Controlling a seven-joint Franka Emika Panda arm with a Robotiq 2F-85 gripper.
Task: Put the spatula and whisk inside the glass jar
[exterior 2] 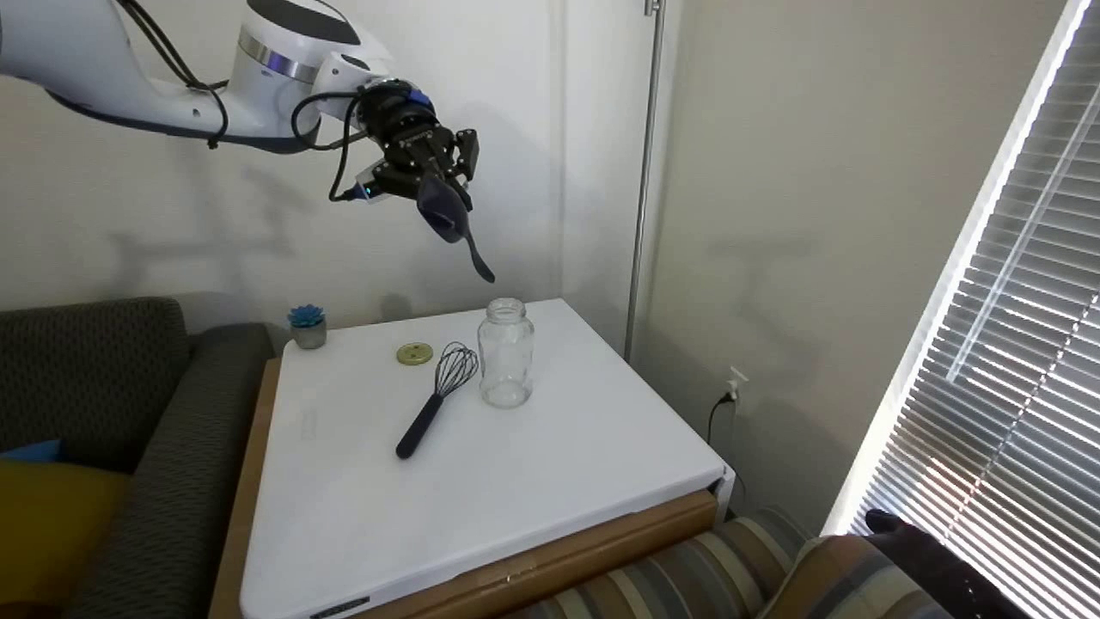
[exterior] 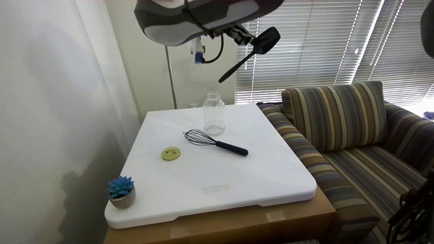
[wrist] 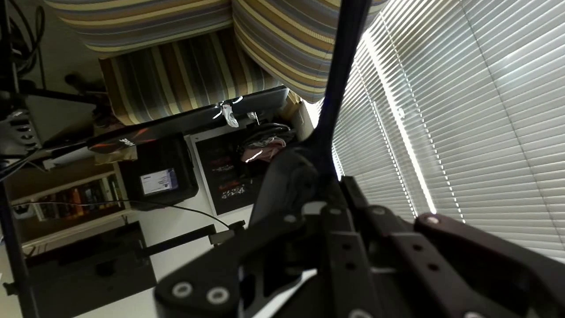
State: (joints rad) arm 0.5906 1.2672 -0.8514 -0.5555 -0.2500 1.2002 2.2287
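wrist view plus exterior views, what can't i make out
Spatula: wrist view, handle end cut off by top edge; head partly hidden by gripper.
White label: wrist view, print too small and blurred to read.
Dark shape: in an exterior view, unidentifiable, cut off by right edge.

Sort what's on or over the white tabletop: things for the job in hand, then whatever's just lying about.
For the job:
spatula, held in the gripper
whisk
glass jar, upright

Just lying about:
yellow-gold disc
potted blue succulent
translucent strip, perhaps tape
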